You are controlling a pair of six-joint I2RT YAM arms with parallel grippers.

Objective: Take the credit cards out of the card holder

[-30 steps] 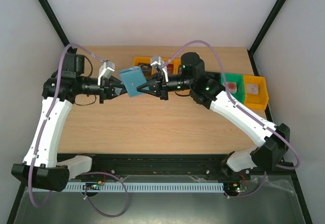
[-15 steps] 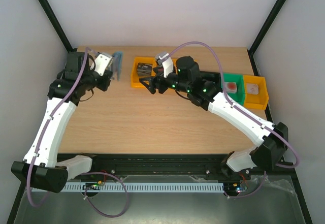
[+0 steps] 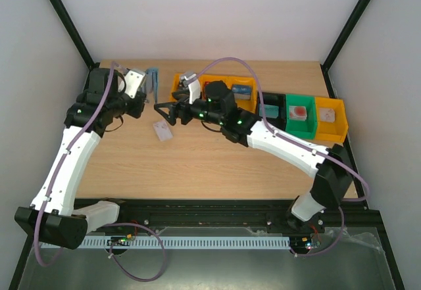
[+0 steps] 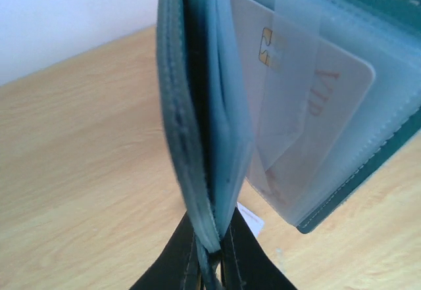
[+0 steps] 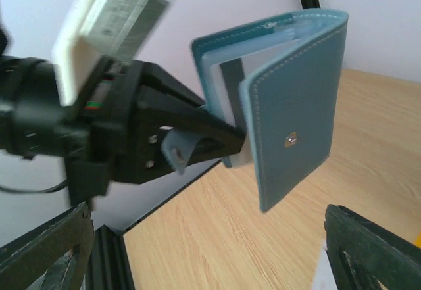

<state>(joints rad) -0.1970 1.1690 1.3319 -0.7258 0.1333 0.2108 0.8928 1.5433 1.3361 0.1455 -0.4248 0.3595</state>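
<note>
the left gripper has its jaws clamped on the open teal card holder, held upright over the bench; a chip card sits in its clear sleeve. the right gripper has its jaws wide open, holding nothing, near a whitish credit card lying flat on the bench.

White walls enclose the light wooden worktop on three sides; black posts rise at its far corners

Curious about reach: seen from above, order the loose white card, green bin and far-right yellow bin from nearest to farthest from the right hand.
From the right hand:
1. White card, on the table just beside it.
2. Green bin, well off to the right.
3. Yellow bin, at the row's right end.
</note>
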